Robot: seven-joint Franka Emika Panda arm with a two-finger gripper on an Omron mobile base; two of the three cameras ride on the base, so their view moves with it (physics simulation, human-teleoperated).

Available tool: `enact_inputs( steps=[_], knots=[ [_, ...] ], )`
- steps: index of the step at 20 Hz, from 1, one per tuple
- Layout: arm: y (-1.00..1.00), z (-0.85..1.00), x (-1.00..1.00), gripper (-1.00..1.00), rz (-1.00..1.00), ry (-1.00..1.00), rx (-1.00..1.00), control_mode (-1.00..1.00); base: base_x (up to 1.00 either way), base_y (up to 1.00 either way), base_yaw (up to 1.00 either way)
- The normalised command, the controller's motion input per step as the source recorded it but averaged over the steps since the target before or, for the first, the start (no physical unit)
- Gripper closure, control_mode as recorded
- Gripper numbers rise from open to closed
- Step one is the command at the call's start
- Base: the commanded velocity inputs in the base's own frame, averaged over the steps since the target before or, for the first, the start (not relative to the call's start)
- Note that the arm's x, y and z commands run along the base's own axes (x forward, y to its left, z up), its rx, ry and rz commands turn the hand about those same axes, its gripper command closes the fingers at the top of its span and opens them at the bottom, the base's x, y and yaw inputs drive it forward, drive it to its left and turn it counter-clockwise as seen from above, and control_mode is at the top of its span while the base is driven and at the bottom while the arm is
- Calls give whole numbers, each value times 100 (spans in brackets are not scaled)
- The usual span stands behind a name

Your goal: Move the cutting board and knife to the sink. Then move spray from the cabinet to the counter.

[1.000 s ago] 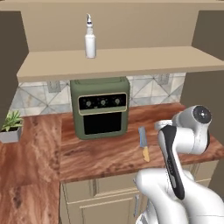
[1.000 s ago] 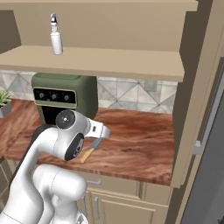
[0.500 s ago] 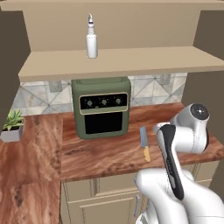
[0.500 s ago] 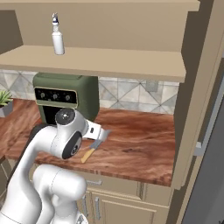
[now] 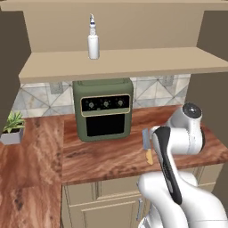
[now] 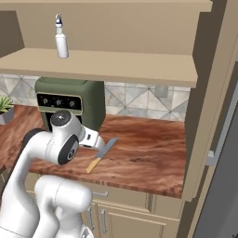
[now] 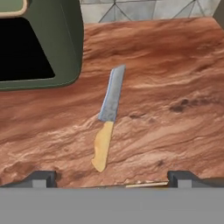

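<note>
The knife (image 7: 107, 120) lies flat on the red-brown counter (image 7: 175, 78), its grey-blue blade pointing away from me and its yellow-orange handle toward me. It also lies to the right of the oven on the counter (image 5: 107, 156) as the knife (image 5: 147, 147) (image 6: 101, 154). My gripper (image 7: 113, 179) hovers above the handle end, open wide, its fingertips (image 7: 41, 177) standing on either side with nothing between them. The white spray (image 5: 93, 41) (image 6: 61, 39) stands upright on the tan cabinet shelf (image 5: 133, 62). The cutting board and the sink are out of view.
A dark green toaster oven (image 5: 103, 109) (image 6: 69, 102) (image 7: 39, 39) stands on the counter just left of the knife. A small potted plant (image 5: 12, 129) sits at the far left. A tall tan side panel (image 6: 209, 102) closes off the counter's right end.
The arm has shifted slightly over the counter. The knife and the spray have not moved, and the gripper has stayed open.
</note>
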Motion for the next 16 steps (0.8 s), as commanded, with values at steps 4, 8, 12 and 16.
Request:
enact_inputs(
  steps=[4, 8, 12, 16],
  knots=[
    [18, -31, -18, -100, 0, 1, 4, -100, 0, 0, 0],
    [10, -40, -6, -100, 0, 5, 3, -100, 0, 0, 0],
    [3, -53, 0, -100, 0, 5, 0, -100, 0, 0, 0],
    [0, -53, 0, -100, 0, 4, 0, -100, 0, 0, 0]
  ],
)
